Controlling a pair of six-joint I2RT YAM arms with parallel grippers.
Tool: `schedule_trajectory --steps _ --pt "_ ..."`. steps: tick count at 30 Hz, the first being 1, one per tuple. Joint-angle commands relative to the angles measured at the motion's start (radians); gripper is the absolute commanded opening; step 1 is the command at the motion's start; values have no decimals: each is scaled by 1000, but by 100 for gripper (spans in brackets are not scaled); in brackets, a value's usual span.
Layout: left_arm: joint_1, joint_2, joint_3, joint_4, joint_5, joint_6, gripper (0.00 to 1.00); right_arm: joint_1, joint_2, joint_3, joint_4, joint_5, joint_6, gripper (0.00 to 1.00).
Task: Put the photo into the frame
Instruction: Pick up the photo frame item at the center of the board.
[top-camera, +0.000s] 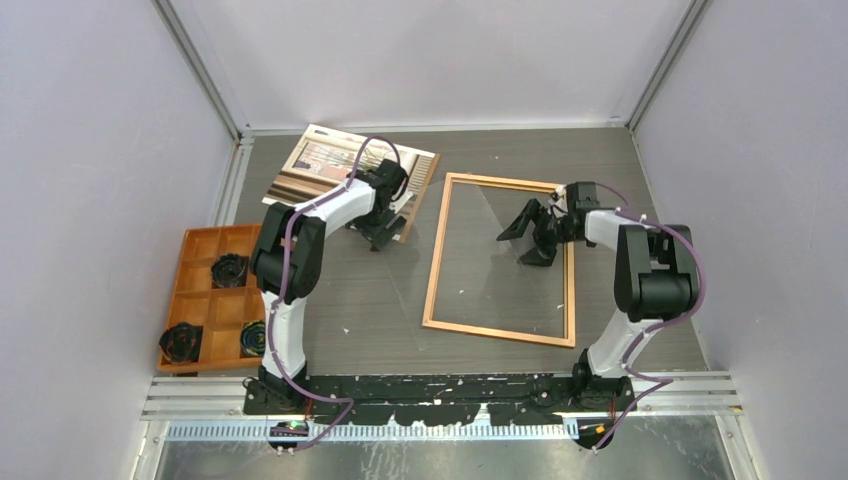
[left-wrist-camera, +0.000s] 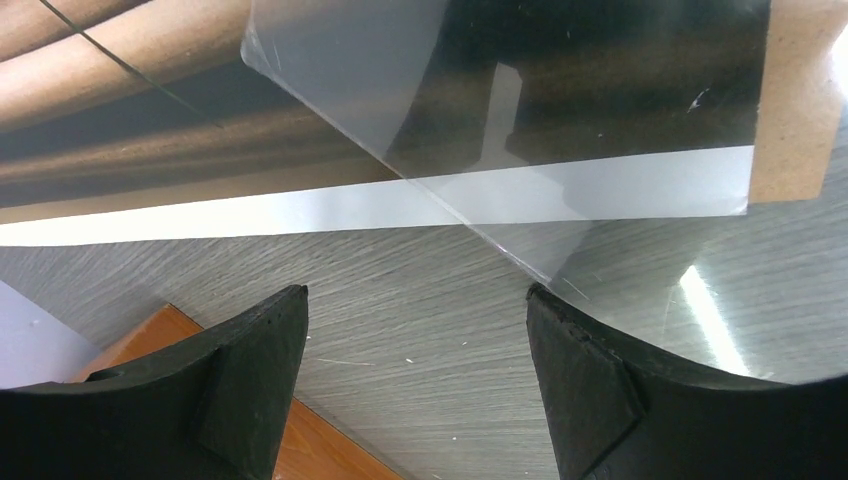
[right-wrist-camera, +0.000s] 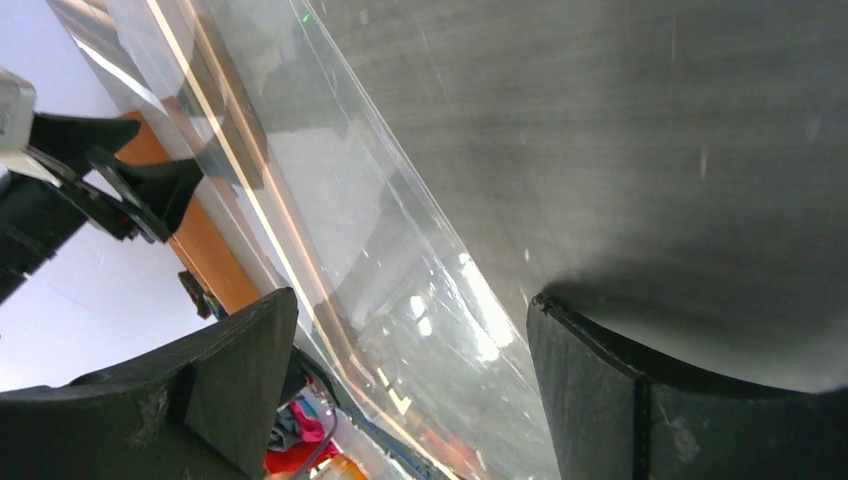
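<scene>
Over the frame (top-camera: 436, 255), the right tool (top-camera: 524, 246) gapes wide, empty.

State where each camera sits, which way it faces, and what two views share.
Top external: above, behind the arms, looking down at the table, frame and photo; both arms show.
Left wrist: on the left arm, facing the clear sheet; left gripper open.
Right wrist: on the right arm, facing the clear sheet; right gripper open.
Shared: the sheet.

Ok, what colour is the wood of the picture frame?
Orange-brown. The frame shows best in the top external view, lying flat on the grey table.
</scene>
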Motion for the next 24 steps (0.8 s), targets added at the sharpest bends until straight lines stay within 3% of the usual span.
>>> schedule_trajectory --steps 1,7,12,24 --pt "-3 19 21 36 -4 -11 82 8 -144 -117 112 -56 87 88" --pt "-4 26 12 49 -7 7 82 47 -274 -251 231 -95 194 87" --pt "-5 30 15 59 -8 25 82 86 -333 -360 452 -148 347 85" --pt "-16 23 11 51 11 40 82 211 -363 -372 599 -134 443 81"
